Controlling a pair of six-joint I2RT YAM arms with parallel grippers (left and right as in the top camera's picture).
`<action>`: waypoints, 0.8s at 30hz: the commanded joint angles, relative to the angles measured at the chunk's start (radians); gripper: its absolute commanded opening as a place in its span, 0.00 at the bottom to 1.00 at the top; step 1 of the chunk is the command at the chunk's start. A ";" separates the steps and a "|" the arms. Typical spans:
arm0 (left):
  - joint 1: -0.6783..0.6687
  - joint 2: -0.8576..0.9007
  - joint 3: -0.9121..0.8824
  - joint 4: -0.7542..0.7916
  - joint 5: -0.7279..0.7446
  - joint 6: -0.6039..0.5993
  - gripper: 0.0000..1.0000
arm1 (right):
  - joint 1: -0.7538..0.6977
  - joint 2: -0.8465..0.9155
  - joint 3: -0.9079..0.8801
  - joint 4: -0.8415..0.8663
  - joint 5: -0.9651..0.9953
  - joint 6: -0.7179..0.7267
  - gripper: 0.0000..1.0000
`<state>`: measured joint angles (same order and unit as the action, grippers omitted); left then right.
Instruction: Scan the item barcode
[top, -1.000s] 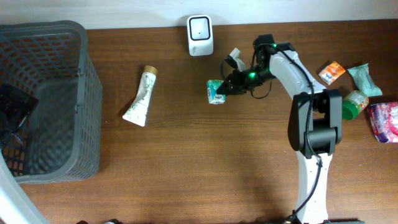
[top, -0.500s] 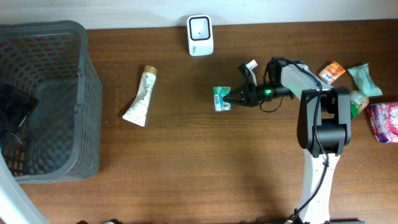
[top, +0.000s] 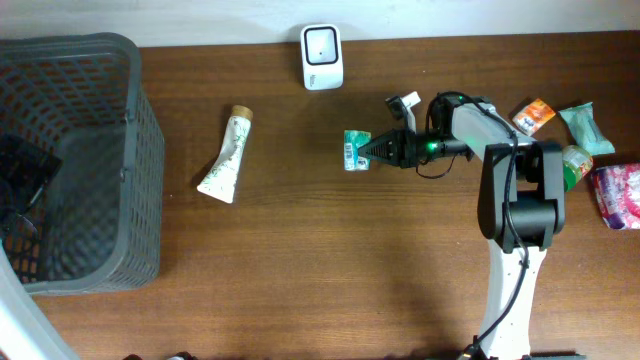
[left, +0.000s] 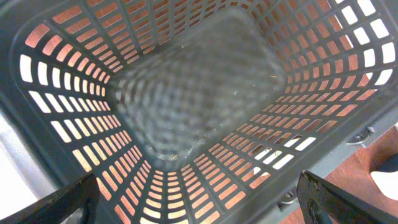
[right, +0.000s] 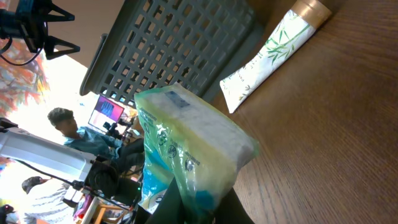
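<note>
Green packet (top: 356, 150) slightly nearer scanner (top: 322, 43), pinched in right hand (top: 373, 151) (left hand (left: 199, 200) spread)

Print shows on several things, but none of it is sharp enough to read.

The green packet (top: 357, 150) has a pale panel with fine dark marks in the overhead view. In the right wrist view its clear wrapper (right: 186, 155) carries rows of small dark lettering, but no word or digit can be made out. Left of the packet, the white tube (top: 226, 155) shows only a green leaf pattern. Beyond the packet, toward the wall, the white scanner (top: 322, 43) has a pale window with a dark rim and no legible marking. Right of the packet, the orange sachet (top: 535, 116) and the pink pack (top: 620, 195) bear printing too small to tell.
</note>
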<state>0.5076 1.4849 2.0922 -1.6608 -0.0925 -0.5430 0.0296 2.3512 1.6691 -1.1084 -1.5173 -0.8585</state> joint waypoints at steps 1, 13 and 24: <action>0.006 0.000 0.002 -0.002 0.000 -0.003 0.99 | 0.001 -0.039 0.001 -0.003 -0.035 0.003 0.04; 0.006 0.000 0.002 -0.002 0.000 -0.003 0.99 | 0.003 -0.039 0.001 0.008 -0.033 -0.020 0.04; 0.006 0.000 0.002 -0.002 0.000 -0.003 0.99 | 0.010 -0.039 0.043 0.263 -0.031 0.560 0.04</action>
<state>0.5076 1.4849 2.0922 -1.6623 -0.0929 -0.5430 0.0334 2.3512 1.6756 -0.9573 -1.5211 -0.5980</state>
